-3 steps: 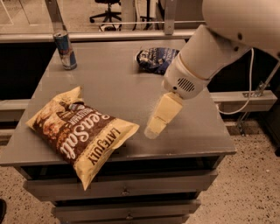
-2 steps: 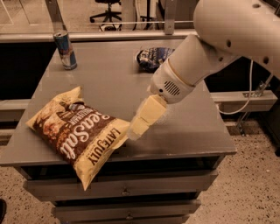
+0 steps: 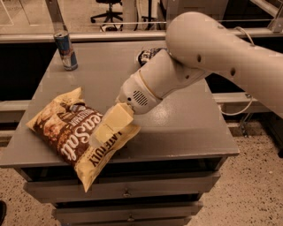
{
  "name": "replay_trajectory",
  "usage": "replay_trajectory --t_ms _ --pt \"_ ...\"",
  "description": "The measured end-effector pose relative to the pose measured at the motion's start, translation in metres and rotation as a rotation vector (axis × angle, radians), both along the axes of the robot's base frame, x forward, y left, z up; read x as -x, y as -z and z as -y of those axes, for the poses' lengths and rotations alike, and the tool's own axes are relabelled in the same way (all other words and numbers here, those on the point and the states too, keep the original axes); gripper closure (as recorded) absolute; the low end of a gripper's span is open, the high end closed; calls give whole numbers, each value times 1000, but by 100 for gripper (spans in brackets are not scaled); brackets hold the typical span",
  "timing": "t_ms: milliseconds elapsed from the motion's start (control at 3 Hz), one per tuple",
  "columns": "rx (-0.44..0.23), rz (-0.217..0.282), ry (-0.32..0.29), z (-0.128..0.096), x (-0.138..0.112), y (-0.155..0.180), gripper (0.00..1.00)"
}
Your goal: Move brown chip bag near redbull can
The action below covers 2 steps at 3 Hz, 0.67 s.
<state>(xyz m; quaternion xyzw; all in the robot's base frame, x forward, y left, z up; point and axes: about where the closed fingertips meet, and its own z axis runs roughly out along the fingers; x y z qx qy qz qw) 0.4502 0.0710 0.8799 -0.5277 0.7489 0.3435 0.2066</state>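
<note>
The brown chip bag [image 3: 73, 132] lies flat at the front left of the grey table [image 3: 185, 119], its yellow "LATE JULY" edge toward the front. The redbull can [image 3: 66, 50] stands upright at the table's back left corner, far from the bag. My gripper [image 3: 102, 132] reaches down and left from the big white arm [image 3: 208, 53], and its cream fingers sit over the bag's right edge.
A dark blue bag [image 3: 147, 54] lies at the back of the table, mostly hidden behind my arm. Drawers [image 3: 128, 192] run under the table's front edge. An office chair [image 3: 108, 11] stands on the floor far behind.
My arm has swung left and down across the table. The gripper went from right of the brown bag to over its right edge. The bag and can have not moved.
</note>
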Motion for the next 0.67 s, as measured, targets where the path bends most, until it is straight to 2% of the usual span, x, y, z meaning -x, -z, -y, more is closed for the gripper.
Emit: replay_trajectory --t_ms 333,667 --pt "-4 12 1 -15 4 7 24" --pt "0 34 22 -11 -2 6 55"
